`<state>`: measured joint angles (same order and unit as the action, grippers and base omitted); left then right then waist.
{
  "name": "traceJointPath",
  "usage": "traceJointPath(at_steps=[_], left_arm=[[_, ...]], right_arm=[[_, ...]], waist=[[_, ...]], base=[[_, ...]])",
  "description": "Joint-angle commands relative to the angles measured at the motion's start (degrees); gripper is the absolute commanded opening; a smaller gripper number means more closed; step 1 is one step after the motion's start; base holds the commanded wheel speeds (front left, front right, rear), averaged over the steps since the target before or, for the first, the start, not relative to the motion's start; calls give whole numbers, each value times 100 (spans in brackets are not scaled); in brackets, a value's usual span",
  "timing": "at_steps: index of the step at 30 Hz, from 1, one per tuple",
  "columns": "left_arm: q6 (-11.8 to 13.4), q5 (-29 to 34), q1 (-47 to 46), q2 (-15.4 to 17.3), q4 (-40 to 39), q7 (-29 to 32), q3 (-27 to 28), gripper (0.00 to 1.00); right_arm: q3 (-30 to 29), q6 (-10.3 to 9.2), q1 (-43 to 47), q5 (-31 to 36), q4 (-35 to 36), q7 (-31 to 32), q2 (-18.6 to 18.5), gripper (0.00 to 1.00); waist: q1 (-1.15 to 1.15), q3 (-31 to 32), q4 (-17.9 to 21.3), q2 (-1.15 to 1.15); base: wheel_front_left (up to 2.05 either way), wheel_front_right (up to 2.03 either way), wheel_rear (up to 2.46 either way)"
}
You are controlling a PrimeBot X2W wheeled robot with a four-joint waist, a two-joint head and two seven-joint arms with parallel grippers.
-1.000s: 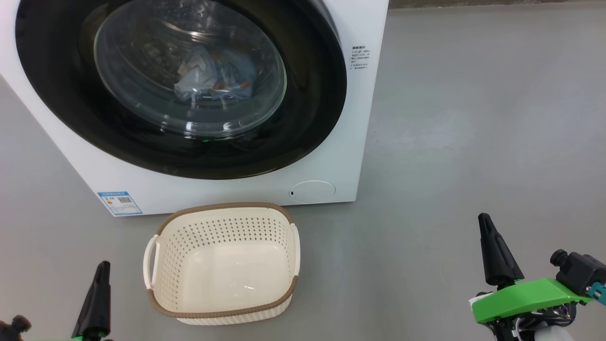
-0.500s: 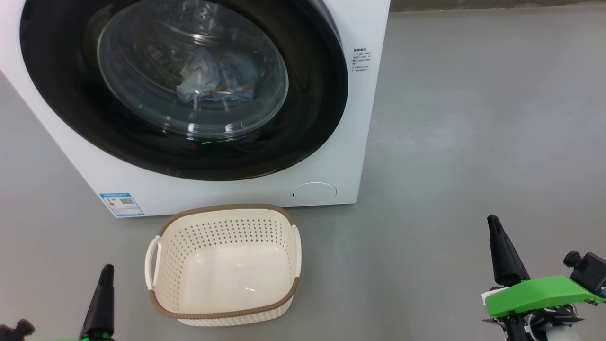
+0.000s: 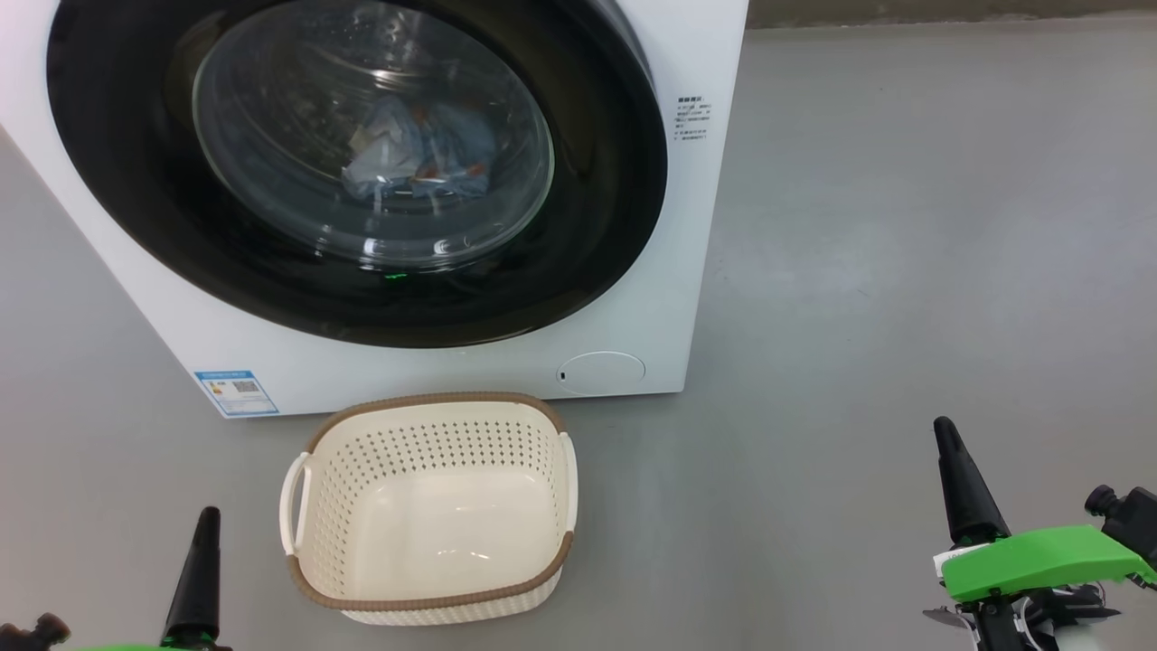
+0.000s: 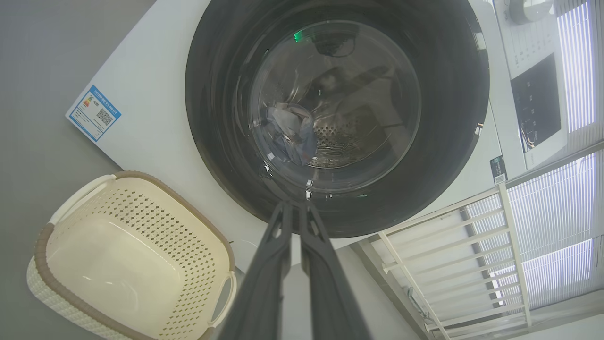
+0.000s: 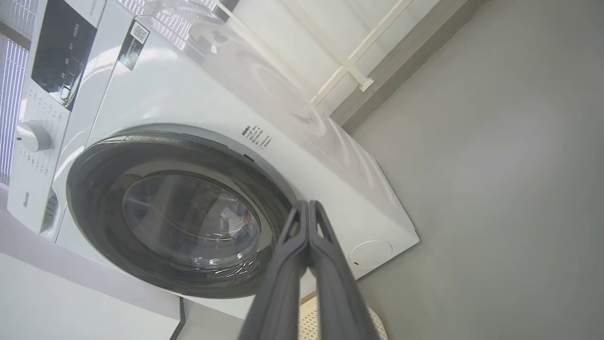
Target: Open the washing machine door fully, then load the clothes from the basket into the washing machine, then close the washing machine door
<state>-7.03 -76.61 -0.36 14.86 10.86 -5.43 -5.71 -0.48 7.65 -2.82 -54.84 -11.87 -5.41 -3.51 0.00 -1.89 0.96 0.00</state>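
Over the last second the whole head view slides a touch, which we read as our camera moving. Our right gripper (image 3: 944,425) draws slightly further right and nearer to us, and our left gripper (image 3: 209,517) sits at the near left; both have their fingers pressed together and carry nothing. The washing machine door (image 3: 597,181) lies closed against the washing machine (image 3: 362,371), the clothes (image 3: 420,163) sit inside behind it, and the basket (image 3: 434,402) stands empty just in front, so we judge the task done and our arms retiring.
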Motion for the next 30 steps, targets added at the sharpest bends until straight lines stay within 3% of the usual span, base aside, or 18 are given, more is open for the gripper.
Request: traceJointPath(at_steps=[1, 30], left_arm=[[-25, -101, -296, 31, -75, 45, 190, 0], [-35, -895, -424, -483, 108, 510, 578, 0]], right_arm=[[0, -9, -208, -253, 109, 59, -73, 0], [-182, -12, -260, -2024, -41, 516, -87, 0]], waist=[[0, 6, -4, 0], [0, 85, -48, 0]], base=[[0, 0, 0], [0, 0, 0]])
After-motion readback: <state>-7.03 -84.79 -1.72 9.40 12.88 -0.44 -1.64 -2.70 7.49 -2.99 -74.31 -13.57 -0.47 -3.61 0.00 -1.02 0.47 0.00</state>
